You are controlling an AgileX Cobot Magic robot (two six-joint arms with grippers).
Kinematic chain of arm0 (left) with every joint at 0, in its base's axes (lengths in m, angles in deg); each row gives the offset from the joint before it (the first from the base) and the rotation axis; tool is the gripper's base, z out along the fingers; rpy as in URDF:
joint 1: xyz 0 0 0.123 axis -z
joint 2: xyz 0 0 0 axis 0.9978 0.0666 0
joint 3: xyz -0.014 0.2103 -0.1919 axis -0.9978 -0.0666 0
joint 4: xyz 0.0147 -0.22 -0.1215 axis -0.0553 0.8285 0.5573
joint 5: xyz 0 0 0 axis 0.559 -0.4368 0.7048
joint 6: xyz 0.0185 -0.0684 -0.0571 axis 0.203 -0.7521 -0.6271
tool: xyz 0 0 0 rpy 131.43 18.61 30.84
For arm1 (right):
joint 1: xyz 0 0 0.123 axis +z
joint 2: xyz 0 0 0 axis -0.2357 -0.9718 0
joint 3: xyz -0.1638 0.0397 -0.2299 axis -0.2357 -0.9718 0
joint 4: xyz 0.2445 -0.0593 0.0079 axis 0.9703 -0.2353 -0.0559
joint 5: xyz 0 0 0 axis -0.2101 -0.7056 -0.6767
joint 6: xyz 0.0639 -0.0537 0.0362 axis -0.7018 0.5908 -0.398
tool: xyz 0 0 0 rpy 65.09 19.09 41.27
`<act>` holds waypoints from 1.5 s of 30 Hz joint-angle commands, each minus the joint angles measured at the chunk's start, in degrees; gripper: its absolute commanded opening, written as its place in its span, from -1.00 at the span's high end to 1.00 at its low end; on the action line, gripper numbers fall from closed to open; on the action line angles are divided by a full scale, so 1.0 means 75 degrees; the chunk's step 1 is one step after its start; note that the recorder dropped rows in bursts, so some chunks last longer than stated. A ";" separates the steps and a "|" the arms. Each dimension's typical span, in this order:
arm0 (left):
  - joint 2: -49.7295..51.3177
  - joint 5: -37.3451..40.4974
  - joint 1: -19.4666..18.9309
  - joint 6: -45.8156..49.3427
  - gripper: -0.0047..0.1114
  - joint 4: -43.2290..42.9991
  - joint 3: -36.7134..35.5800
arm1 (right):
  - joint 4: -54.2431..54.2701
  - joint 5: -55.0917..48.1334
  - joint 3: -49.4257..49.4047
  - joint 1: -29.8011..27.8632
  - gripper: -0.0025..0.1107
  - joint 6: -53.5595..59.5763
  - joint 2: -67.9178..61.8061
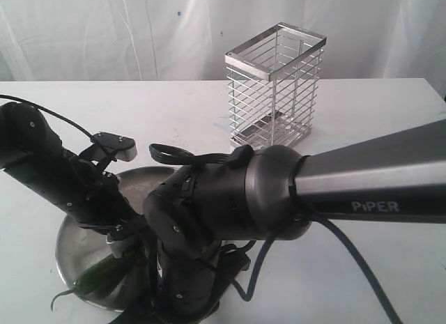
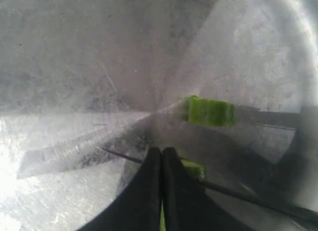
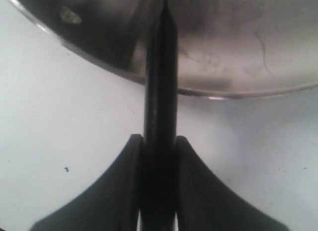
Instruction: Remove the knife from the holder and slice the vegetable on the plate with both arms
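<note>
The steel plate (image 1: 70, 244) lies at the front left of the table. On it rests the dark green vegetable (image 1: 97, 274), its stem curling past the rim. My left gripper (image 1: 125, 244) is down on it. In the left wrist view that gripper (image 2: 162, 152) is shut, fingertips together on top of the vegetable (image 2: 195, 168). The thin black knife (image 2: 233, 192) crosses just past them, and a cut green piece (image 2: 211, 113) lies apart on the plate (image 2: 74, 57). My right gripper (image 3: 159, 141) is shut on the knife (image 3: 160, 102), whose blade reaches over the plate (image 3: 233, 57). The wire holder (image 1: 275, 87) stands with a small dark thing in its bottom.
The right arm marked PiPER (image 1: 313, 191) fills the foreground and hides its own gripper and part of the plate in the exterior view. Its cable (image 1: 362, 268) trails over the white table (image 1: 390, 268). A white curtain hangs behind the table.
</note>
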 commanded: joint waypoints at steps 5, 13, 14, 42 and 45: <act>0.0461 0.0240 0.0014 0.0021 0.92 -0.0125 -0.0059 | 0.0022 -0.0324 0.0036 -0.0002 0.96 0.0166 0.0012; 0.0777 0.0236 0.0014 0.0021 0.92 -0.0232 -0.0042 | 0.0045 -0.0474 0.0036 -0.0002 0.96 0.0241 0.0012; 0.0737 0.0256 0.0014 0.0021 0.92 -0.0243 -0.0001 | 0.0045 -0.0493 0.0036 -0.0002 0.96 0.0239 0.0012; -0.0888 0.2619 0.0014 -0.0256 0.04 -0.1468 0.0121 | 0.0001 -0.0897 0.0062 -0.0002 0.96 0.0571 0.0039; -0.0842 0.2559 0.0014 0.0316 0.00 -0.0837 0.0091 | 0.0001 -0.0897 0.0062 -0.0002 0.96 0.0587 0.0039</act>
